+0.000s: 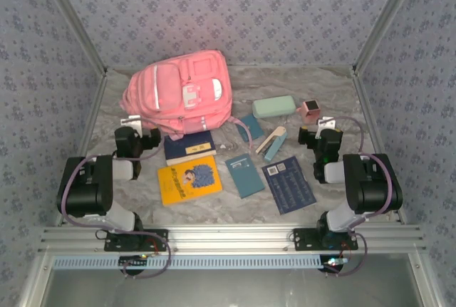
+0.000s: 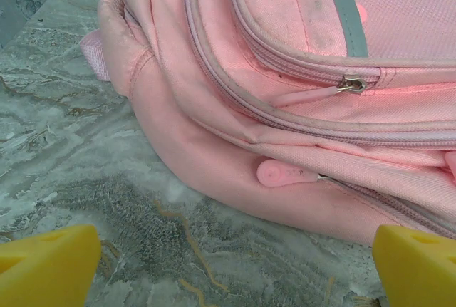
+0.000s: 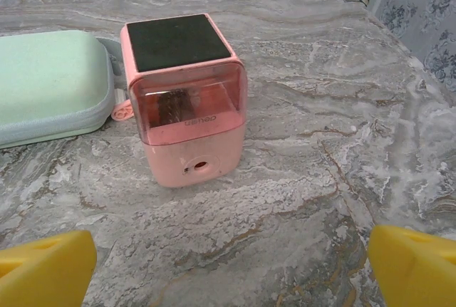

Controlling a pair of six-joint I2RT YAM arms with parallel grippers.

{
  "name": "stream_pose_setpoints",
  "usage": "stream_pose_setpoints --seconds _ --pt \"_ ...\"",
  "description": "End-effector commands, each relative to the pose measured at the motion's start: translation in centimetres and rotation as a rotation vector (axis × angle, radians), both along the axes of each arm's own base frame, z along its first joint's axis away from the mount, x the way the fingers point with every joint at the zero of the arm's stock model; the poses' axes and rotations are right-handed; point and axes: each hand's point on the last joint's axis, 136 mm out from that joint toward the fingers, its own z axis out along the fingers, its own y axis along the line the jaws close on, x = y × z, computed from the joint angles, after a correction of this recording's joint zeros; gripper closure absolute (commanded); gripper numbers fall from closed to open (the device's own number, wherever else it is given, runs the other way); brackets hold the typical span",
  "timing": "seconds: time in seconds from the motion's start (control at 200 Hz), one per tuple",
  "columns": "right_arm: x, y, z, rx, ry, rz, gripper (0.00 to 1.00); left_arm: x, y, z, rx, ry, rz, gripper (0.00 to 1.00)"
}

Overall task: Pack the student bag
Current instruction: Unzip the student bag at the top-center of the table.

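While the student bag (image 1: 182, 90) lies flat, lettering on the sharpener (image 3: 187, 100) blurs.

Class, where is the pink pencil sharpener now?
In the top view the pink pencil sharpener stands upright toward the far right, just right of the mint case and beyond the right pincer.

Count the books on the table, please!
4: navy book by the student bag, yellow book in front, teal book mid-table, dark blue book beside it. Perhaps a small blue pad too; the bag may hide more.
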Motion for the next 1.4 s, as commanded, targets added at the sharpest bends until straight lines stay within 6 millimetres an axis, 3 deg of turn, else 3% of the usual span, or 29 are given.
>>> stream_pose_setpoints --seconds 0.0,1.004,1.129,1.189,1.284,1.394 --pt "0.5 0.8 0.9 0.003 -0.023 0.039 0.0 0.7 -0.2 1.3 0.007 -0.047 -0.005 0.02" --pt "0.5 -0.1 0.9 0.064 -0.026 0.041 0.0 0.7 -0.2 1.3 0.006 -0.046 -0.006 0.02" --pt "-0.2 -0.1 2.0 0.018 -0.074 0.013 0.0 0.2 -0.9 3.4 0.013 -0.069 -0.04 0.02" --pt "-0.6 0.4 4.0 -0.046 -0.11 0.008 0.0 -0.2 -1.4 4.8 0.041 -0.071 -0.046 0.02" --pt "-0.8 2.9 6.6 -0.111 -0.108 0.072 0.0 -1.2 -3.8 8.8 0.138 -0.143 -0.134 0.02" --pt "-2.1 5.7 11.9 -0.109 -0.291 0.127 0.0 -2.9 -6.7 14.2 0.213 -0.248 -0.218 0.02"
